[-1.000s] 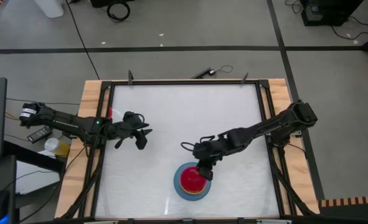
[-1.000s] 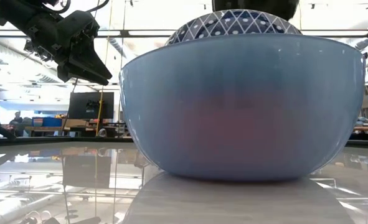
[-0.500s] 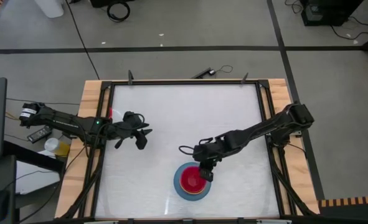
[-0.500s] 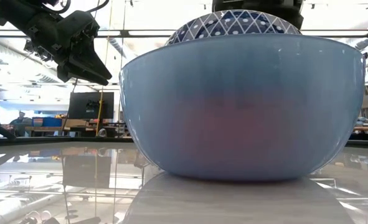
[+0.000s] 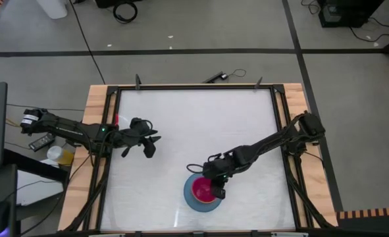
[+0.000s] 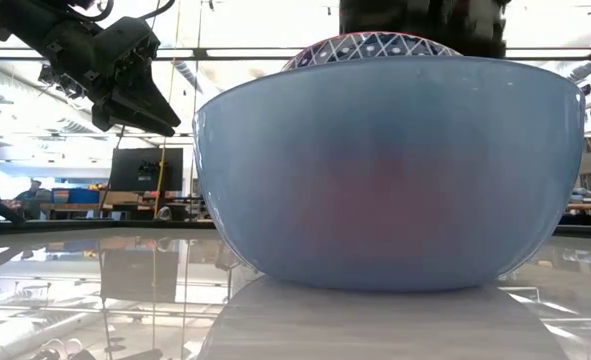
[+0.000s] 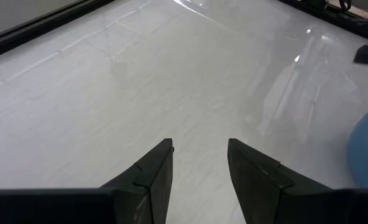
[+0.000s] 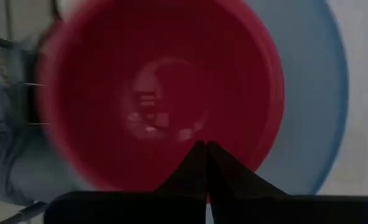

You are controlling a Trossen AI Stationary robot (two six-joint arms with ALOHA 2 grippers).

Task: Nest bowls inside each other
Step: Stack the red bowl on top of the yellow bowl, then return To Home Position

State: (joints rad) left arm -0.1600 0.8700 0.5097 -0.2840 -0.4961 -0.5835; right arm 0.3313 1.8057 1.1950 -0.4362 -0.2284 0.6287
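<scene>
A light blue bowl stands on its base on the white table near the front edge, filling the low view. Inside it sits a magenta bowl, whose patterned outer wall rises just above the blue rim. My right gripper is shut, its tips inside the magenta bowl. My left gripper hangs open above the table's left part, nothing between its fingers. My right gripper has its shut fingertips on the magenta bowl's inner wall, between its floor and its rim. The fingers slant steeply down from the table's right. The bowl sits low in the blue bowl, its rim slightly tilted.
A dark frame runs around the table, with wooden boards outside it on both sides. White table surface lies open between the two arms and toward the far edge.
My right gripper has gone down into the magenta bowl and shut its fingers. The magenta bowl has sunk deeper into the blue bowl; less of its patterned wall shows above the blue rim.
</scene>
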